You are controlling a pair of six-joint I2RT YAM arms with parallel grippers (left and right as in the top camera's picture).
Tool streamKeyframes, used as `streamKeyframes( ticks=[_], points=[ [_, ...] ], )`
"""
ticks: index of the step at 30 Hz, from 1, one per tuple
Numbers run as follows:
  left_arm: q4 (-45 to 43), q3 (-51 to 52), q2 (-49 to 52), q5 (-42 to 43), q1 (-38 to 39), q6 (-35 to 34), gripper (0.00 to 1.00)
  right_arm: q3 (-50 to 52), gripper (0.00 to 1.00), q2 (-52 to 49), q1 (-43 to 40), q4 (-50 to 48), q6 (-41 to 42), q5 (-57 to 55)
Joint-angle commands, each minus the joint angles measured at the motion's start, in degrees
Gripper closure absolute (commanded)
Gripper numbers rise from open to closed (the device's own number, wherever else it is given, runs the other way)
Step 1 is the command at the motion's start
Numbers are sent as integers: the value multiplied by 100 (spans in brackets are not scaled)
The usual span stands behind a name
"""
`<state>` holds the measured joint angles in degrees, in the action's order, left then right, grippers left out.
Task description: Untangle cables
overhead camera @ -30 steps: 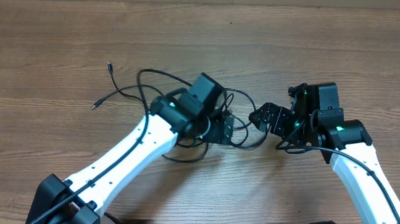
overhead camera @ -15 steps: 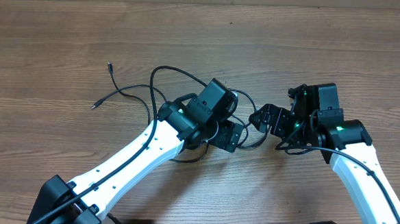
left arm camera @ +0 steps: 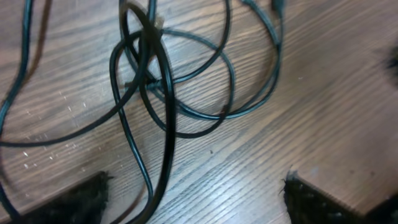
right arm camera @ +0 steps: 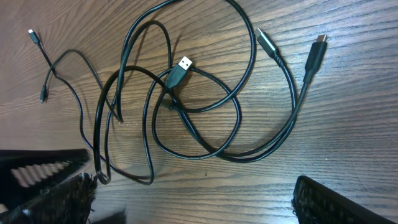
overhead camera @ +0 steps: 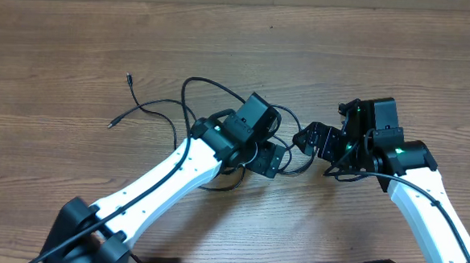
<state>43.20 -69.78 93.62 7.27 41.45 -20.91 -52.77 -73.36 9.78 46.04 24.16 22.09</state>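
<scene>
— Left claw (left arm camera: 196, 202) is edging further over the cables (right arm camera: 172, 99), gaping wide, gripping nothing.
— Right claw (right arm camera: 196, 199), beside the cables, is gaping too. They're likely choosing a strand; pinching one is coming next.

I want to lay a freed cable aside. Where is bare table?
Bare table lies along the far edge beyond the cables, and left of the thin plug ends. It is crowded between the left gripper and the right gripper.

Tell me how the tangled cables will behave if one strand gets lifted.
Likely floppy: the cables lie in loose curves. Since strands cross several times, lifting one would probably drag the others. Thin, so probably light.
</scene>
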Motion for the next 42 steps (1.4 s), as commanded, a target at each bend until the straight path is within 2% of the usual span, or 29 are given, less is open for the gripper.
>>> streamKeyframes(
  ticks=[1,2,3,4,5,10,18,26,42],
  points=[
    [-46,46,310,-94,22,79,41,-160,0,-7,-11,-26,-4,4],
    [-52,46,385,-133,22,76,49,-160,0,-7,-11,-26,-4,4],
    [-63,46,468,-179,20,76,62,-160,0,-7,-11,-26,-4,4],
    [-66,46,546,-232,20,76,86,-160,0,-7,-11,-26,-4,4],
    [-63,46,601,-295,20,72,96,-160,0,-7,-11,-26,-4,4],
    [-7,-44,581,-343,-37,79,96,-160,0,-7,-11,-26,-4,4],
    [774,-935,205,-339,-505,81,96,-160,0,-7,-11,-28,-4,4],
    [1003,-1399,-37,-321,-791,168,96,-160,0,-7,-11,-26,-4,4],
    [1200,-1523,-188,-278,-1106,164,96,-160,0,-7,-11,-28,-2,7]
  ],
)
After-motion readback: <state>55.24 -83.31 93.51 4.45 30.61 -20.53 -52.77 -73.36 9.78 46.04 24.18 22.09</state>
